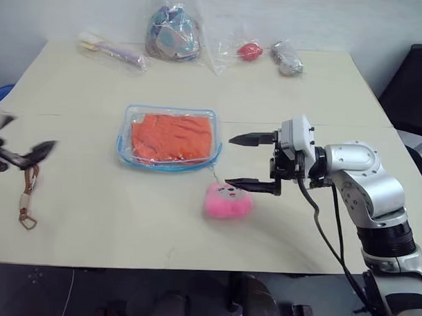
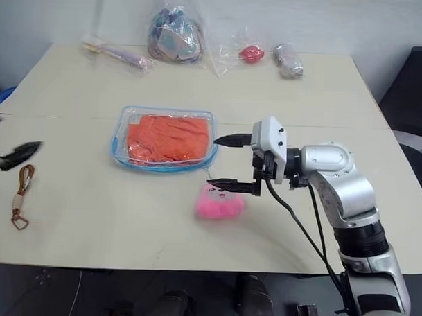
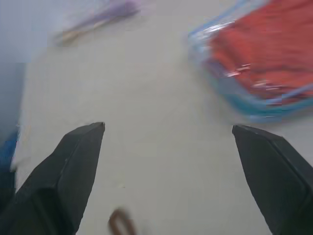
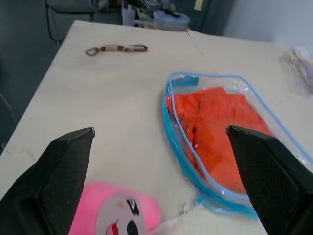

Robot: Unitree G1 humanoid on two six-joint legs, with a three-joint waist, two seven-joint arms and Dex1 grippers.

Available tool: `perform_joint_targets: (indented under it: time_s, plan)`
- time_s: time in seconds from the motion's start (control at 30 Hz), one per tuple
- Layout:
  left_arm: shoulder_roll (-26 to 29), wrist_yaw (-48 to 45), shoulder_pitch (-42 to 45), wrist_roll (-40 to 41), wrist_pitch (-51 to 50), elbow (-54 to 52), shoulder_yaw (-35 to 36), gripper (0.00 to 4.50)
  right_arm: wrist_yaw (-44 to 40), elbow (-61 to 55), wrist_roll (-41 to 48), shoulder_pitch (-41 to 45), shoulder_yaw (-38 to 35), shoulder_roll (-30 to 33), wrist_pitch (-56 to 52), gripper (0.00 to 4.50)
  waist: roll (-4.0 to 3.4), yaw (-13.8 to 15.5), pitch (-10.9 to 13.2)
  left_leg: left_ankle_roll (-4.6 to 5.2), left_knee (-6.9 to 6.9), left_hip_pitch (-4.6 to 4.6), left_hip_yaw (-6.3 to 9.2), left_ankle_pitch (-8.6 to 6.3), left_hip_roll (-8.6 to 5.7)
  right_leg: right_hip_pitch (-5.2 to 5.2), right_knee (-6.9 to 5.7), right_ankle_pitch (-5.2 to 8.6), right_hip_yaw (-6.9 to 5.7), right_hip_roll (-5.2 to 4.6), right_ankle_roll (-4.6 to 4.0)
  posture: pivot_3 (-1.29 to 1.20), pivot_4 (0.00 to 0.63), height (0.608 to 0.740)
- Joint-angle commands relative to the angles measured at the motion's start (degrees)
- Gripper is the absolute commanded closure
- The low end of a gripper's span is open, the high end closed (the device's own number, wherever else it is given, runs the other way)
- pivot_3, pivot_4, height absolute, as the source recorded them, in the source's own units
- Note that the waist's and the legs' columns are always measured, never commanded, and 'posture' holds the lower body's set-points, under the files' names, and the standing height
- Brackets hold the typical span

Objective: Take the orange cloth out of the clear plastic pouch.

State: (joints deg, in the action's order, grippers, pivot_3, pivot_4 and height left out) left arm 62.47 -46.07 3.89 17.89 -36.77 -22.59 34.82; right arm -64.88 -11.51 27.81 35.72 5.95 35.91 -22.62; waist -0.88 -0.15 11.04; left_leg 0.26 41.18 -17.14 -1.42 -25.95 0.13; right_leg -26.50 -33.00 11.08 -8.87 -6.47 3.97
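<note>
The orange cloth [image 1: 171, 137] lies folded inside the clear plastic pouch [image 1: 170, 109], a flat pouch with light blue edging at the table's middle. My right gripper [image 1: 229, 161] hovers just right of the pouch, pointing at it, open, with nothing between its fingers. One finger is level with the pouch's right edge and the other is over a pink plush toy [image 1: 227, 201]. My left gripper [image 3: 167, 127] is at the table's left edge, well apart from the pouch, wide open and empty. In the right wrist view the pouch's near edge [image 4: 182, 155] shows the cloth [image 4: 215, 127] behind the plastic.
A brown strap with a metal clip [image 1: 27, 200] lies near the left gripper. Along the far edge are wrinkly clear bags: a long one [image 1: 112, 52], a big one [image 1: 174, 33], one with a red item [image 1: 250, 51] and a silvery one [image 1: 287, 58]. A black chair [image 1: 414, 89] stands at the right.
</note>
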Motion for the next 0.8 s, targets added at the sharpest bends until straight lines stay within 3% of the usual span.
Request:
perform_joint_targets:
  time_s: [0.03, 0.2, 0.33, 0.8]
  plan:
    - [3.9, -4.4, -1.0, -7.2, 15.5, 3.7, -8.9, 0.06, 1.3, -3.7, 0.5, -0.7, -2.5, 1.3, -0.3, 0.0, -0.03, -0.4, 0.0, 0.0, -0.01, 0.0, -0.1, 0.0, -0.01, -0.02, 0.0, 0.0, -0.05, 0.09, -0.01, 0.0, 0.15, 0.74]
    - [6.7, -5.1, 7.0, -18.6, 36.0, 17.3, -23.9, 0.06, 3.1, -6.0, 1.0, -2.5, -3.3, 2.1, -1.3, 0.0, -0.07, -0.9, 0.0, -0.11, -0.1, 0.05, -0.35, 0.0, 0.32, -0.11, -0.05, 0.06, -0.01, 0.45, -0.15, 0.0, 0.15, 0.74]
    - [2.5, -3.8, 19.5, -24.6, 45.9, 28.9, -33.3, 0.06, 4.8, -8.5, 1.6, -3.9, -4.3, 2.4, -2.7, 0.0, -0.07, -0.5, 0.0, -0.11, -0.06, 0.03, -0.44, -0.01, 0.39, -0.13, -0.04, 0.04, 0.01, 0.55, -0.18, 0.0, 0.15, 0.74]
    - [-2.6, -3.0, 26.5, -28.8, 54.0, 41.6, -38.4, 0.06, 7.9, -12.6, 2.2, -6.7, -5.7, 3.0, -4.8, 0.0, -0.04, 0.3, 0.0, -0.01, 0.03, 0.05, -0.66, -0.06, 0.43, -0.14, -0.15, 0.03, 0.0, 0.57, -0.17, 0.0, 0.15, 0.74]
